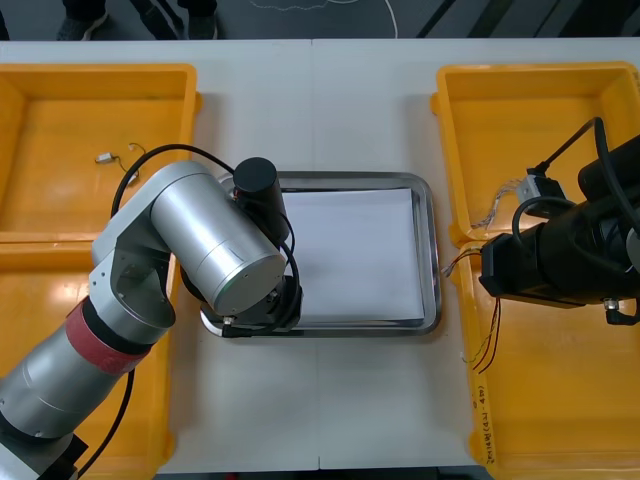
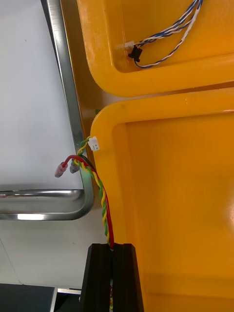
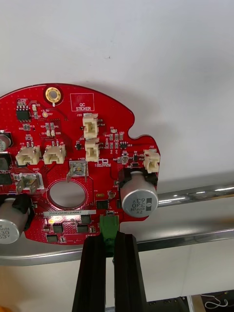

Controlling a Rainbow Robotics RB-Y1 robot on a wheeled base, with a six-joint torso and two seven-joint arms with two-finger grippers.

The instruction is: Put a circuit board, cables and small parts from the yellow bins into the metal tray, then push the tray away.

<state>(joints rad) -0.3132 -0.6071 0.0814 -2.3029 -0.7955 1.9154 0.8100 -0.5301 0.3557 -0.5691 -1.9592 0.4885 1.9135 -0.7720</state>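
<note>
Circuit board (image 3: pixel 73 146) pinched at edge by left hand (image 3: pixel 109 240), over tray rim (image 3: pixel 195 196); right hand (image 2: pixel 112 249) clamped on red-yellow cable (image 2: pixel 101 195).

The tray (image 1: pixel 432 250) sits on the table (image 1: pixel 320 400) between bins (image 1: pixel 100 72), circuit board (image 3: pixel 73 146) across its rim.

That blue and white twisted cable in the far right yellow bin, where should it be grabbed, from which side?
Best grip the blue and white cable on its twisted run, from straight above: its connector end sits tight in the yellow bin's corner, while the run lies over open floor. The right tool holds the red and yellow cable, the left tool the circuit board.
</note>
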